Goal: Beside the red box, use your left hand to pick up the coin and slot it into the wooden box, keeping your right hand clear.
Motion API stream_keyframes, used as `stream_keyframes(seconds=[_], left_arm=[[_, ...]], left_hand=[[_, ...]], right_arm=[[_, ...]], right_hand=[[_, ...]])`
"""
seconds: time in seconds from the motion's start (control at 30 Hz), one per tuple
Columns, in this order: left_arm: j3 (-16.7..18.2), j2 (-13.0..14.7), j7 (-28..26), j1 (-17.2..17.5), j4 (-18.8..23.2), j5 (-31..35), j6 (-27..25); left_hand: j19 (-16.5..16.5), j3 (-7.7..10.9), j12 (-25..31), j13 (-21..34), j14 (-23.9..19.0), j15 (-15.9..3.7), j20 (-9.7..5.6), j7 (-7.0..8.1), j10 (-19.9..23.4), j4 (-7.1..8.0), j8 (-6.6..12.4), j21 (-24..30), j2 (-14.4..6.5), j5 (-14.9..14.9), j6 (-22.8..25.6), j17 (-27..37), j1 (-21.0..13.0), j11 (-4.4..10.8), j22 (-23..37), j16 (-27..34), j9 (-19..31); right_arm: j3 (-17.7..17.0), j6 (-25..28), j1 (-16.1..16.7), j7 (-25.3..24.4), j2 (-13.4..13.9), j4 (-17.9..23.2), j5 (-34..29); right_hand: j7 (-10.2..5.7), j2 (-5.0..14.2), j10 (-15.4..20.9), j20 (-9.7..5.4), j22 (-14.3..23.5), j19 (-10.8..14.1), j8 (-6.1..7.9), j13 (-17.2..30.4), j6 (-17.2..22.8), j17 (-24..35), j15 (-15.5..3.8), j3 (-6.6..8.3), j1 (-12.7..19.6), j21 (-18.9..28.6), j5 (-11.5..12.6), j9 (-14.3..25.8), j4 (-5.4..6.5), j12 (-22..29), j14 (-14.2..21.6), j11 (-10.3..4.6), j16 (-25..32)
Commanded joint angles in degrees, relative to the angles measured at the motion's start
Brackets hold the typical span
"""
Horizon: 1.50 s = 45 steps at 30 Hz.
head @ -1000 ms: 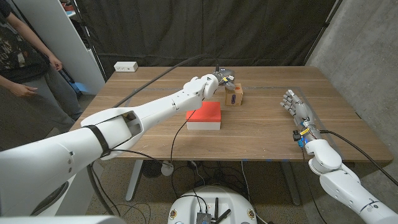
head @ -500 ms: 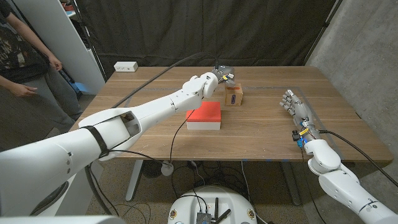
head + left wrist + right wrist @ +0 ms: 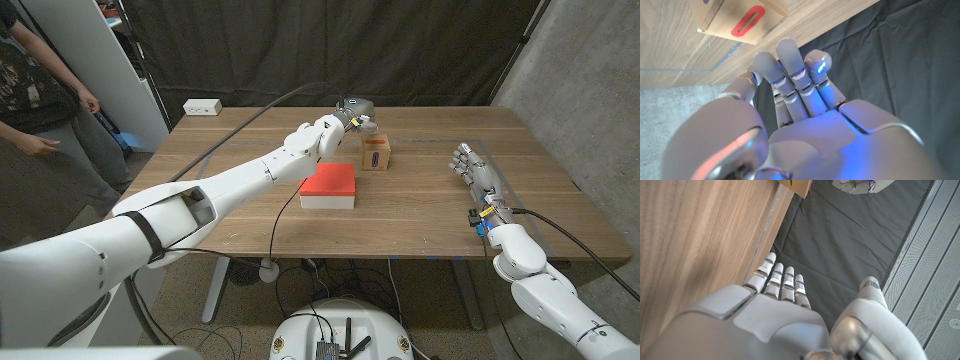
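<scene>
Here, wooden box [image 3: 376, 153] with red slot outline, no readable writing

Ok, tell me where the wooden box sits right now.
In the head view the wooden box stands on the table's far middle, just behind and right of the red box, with the left hand raised behind it.

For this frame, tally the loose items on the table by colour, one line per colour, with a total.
Red: 1, the red box
Wood-brown: 1, the wooden box with a red-rimmed slot
White: 1, a small white block at the far corner
Total: 3
A coin cannot be made out on the table or in the left hand.
</scene>
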State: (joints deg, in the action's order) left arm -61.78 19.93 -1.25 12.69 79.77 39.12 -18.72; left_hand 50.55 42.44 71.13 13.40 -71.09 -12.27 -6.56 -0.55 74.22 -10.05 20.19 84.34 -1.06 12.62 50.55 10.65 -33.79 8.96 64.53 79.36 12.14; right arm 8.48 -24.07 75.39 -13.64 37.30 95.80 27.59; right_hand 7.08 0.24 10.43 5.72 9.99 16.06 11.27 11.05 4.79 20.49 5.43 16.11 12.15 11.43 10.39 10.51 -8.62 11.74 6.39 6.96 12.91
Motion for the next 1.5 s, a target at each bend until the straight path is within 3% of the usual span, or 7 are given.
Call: stream_keyframes(seconds=[0.03,0.33,0.73,0.87,1.13,1.33,1.5], left_arm=[[4.32,4.28,-3.57,4.57,6.7,0.01,1.35],[8.13,6.96,-5.47,8.56,11.64,-0.64,1.27],[15.9,12.14,-11.81,17.92,21.08,-3.62,1.92],[19.6,13.55,-13.66,21.92,24.05,-7.09,2.64],[25.45,16.1,-15.99,29.34,29.08,-13.84,5.05],[29.92,17.35,-19.2,35.47,32.45,-18.86,7.69],[33.9,18.66,-21.02,40.87,35.33,-23.25,9.5]], left_hand=[[-0.26,-0.62,-1.46,-1.2,0.56,0.04,-4.22,-0.03,0.05,-0.13,0.21,-0.66,-0.45,-0.29,1.2,0.1,0.06,-0.18,-2.05,-0.51,0.36],[-0.52,-1.28,-2.32,-0.31,0.53,-0.02,-3.97,-0.05,0.12,-0.32,0.23,-0.28,-0.65,-0.32,1.56,0.21,-0.6,-0.19,-3.04,-0.84,0.45],[-4.81,-1.95,-16.19,-2.96,7.65,0.25,-1.94,1.19,-14.52,0.74,-1.3,-4.65,-1.36,-0.06,-1.41,0.62,1.75,0.73,-14.59,-6.73,0.57],[-10.28,0.02,-24.41,-2.56,14.93,1.58,0.61,1.36,-20.6,0.8,-1.63,-7.85,-1.7,0.35,-2.52,-0.81,6.09,0.5,-22.05,-16.85,0.5],[-27.37,5.68,-36.27,-1.94,33.43,5.74,6.36,1.78,-31.73,0.09,-2.73,-18.62,0.86,0.26,-6.89,-0.81,11.83,-2.03,-35.49,-38.09,0.51],[-33.74,6.16,-40.43,-1.86,38.54,6.77,8.78,1.7,-37.62,-0.22,-4.17,-23.42,2.03,-0.13,-10.08,-0.61,12.09,-3.29,-41.1,-43.47,0.41],[-38.34,5.27,-43.05,-1.92,43.47,7.52,8.91,0.23,-41.2,-0.44,-5.58,-26.94,2.72,-0.46,-12.54,-0.48,11.3,-4.8,-45.09,-46.71,0.06]], right_arm=[[0.01,1.45,0.73,-1.39,0.26,2.4,-1.45],[0.11,2.44,1.72,-2.99,-0.05,4.93,-2.83],[0.87,2.49,2.35,-4.07,-1.21,6.84,-4.14],[1.05,2.15,2.79,-3.5,-1.31,7.4,-3.81],[1.73,1.84,3.23,-2.9,-1.79,8.31,-3.57],[2.01,2.46,3.48,-3.05,-1.79,9.3,-3.81],[2.39,2.85,3.74,-3.46,-2.11,10.01,-4.04]], right_hand=[[2.16,0.08,0.26,0.0,0.13,0.55,0.14,0.25,0.47,0.03,0.14,0.21,0.72,-0.01,-0.2,0.19,0.15,-0.2,0.53,-0.07,0.4],[2.04,0.07,0.39,-0.06,0.13,0.6,0.14,0.25,0.52,0.03,0.15,0.2,0.72,0.0,-0.2,0.19,0.15,-0.15,0.55,-0.09,0.41],[2.17,0.05,-0.04,-0.11,0.13,0.68,0.14,0.25,0.57,0.03,0.04,0.18,0.72,0.02,-0.19,0.19,0.16,-0.33,0.53,-0.22,0.39],[2.43,0.02,-0.13,-0.66,0.12,1.28,0.19,0.25,0.75,0.03,-0.09,0.16,0.72,0.24,-0.19,0.19,0.16,-0.36,0.55,-0.51,0.4],[2.4,-0.06,-0.15,-0.84,0.11,1.59,0.24,0.25,0.97,0.04,-0.09,0.09,0.64,0.3,-0.2,0.19,0.19,-0.35,0.62,-0.48,0.43],[2.3,-0.1,-0.12,-0.79,0.11,1.56,0.27,0.25,1.1,0.04,-0.08,0.04,0.57,0.26,-0.21,0.19,0.22,-0.33,0.6,-0.46,0.42],[2.34,-0.11,-0.1,-0.67,0.11,1.51,0.27,0.26,1.16,0.05,-0.06,0.01,0.51,0.22,-0.21,0.19,0.25,-0.32,0.59,-0.32,0.41]])
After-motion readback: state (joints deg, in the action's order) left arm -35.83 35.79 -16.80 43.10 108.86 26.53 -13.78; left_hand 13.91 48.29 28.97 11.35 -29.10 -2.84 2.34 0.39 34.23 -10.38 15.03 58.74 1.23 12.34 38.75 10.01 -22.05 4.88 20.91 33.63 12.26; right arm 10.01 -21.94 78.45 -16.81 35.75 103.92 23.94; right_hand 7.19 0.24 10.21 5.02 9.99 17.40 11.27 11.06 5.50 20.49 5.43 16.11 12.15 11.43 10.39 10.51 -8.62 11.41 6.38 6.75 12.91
